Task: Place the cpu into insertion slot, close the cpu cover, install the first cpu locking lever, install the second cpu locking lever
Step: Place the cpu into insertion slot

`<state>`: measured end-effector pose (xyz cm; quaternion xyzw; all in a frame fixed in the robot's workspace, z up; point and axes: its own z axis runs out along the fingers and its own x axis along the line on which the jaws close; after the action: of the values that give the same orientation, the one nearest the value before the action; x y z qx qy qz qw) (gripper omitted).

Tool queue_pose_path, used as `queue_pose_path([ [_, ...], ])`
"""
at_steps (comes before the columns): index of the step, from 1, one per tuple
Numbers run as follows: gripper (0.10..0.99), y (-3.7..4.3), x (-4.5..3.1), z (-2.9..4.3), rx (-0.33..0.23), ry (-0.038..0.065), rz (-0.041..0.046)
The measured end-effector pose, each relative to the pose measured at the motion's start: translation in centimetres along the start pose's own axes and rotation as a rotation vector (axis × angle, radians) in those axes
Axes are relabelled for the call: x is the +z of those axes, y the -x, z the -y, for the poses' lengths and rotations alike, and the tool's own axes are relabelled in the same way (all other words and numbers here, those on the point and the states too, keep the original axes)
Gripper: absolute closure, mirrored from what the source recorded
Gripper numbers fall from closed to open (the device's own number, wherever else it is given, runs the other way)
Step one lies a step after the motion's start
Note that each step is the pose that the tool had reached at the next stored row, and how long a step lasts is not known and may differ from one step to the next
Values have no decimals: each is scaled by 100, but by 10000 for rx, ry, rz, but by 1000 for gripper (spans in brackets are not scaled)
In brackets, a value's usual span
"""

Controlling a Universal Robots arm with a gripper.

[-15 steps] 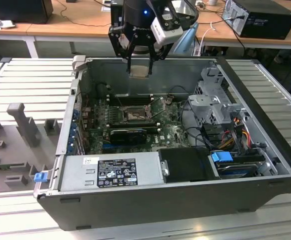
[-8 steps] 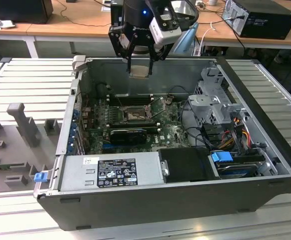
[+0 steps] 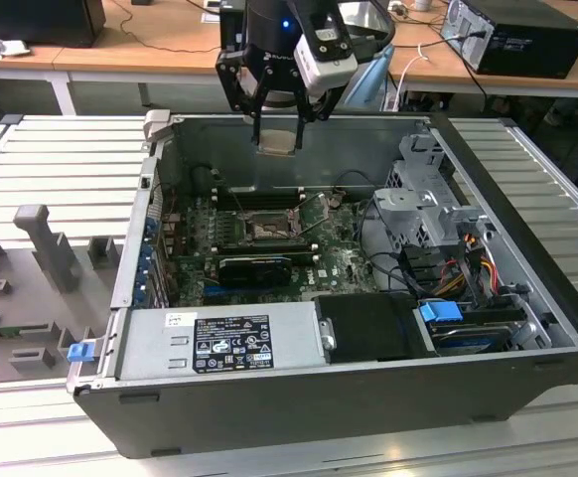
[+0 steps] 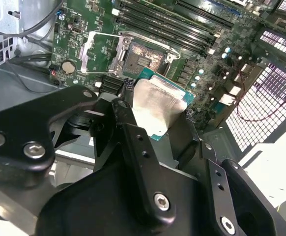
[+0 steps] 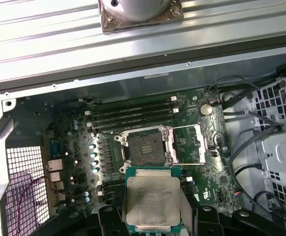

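My gripper [image 3: 277, 129] hangs over the open computer case, shut on the cpu [image 3: 277, 140]. In both wrist views the cpu [image 5: 153, 199] [image 4: 158, 105] shows its grey metal face with a green rim, clamped between the black fingers [image 4: 128, 125]. Below it on the motherboard lies the insertion slot [image 5: 145, 147] [image 4: 145, 59] [image 3: 269, 231], a bare dark square socket. The cpu cover [image 5: 189, 143] [image 4: 100, 53] is flipped open beside the slot, a thin metal frame with a square window. The cpu is well above the board and apart from the slot.
The case walls [image 3: 299, 407] ring the motherboard. A power supply [image 3: 219, 343] sits along the near side and a drive cage [image 3: 428, 214] with cables at the exterior view's right. Long memory slots [image 5: 133, 115] run beside the socket. Grey fixtures [image 3: 41, 243] stand on the ribbed table.
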<state>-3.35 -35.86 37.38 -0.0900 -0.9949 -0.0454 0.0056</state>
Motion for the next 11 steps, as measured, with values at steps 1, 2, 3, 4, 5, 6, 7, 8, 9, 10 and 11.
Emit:
queue_pose_path([
  [1,557,0,0,0,54,1,5],
  [2,557,0,0,0,115,2,11],
  [3,557,0,0,0,176,4,16],
  [4,557,0,0,0,243,4,22],
  [5,557,0,0,0,301,6,27],
  [6,557,0,0,0,418,6,38],
  [7,557,0,1,0,600,6,55],
  [8,557,0,1,0,740,9,68],
  [9,557,0,2,0,904,11,82],
  [10,557,0,2,1,1063,11,97],
  [11,557,0,2,0,1135,12,104],
])
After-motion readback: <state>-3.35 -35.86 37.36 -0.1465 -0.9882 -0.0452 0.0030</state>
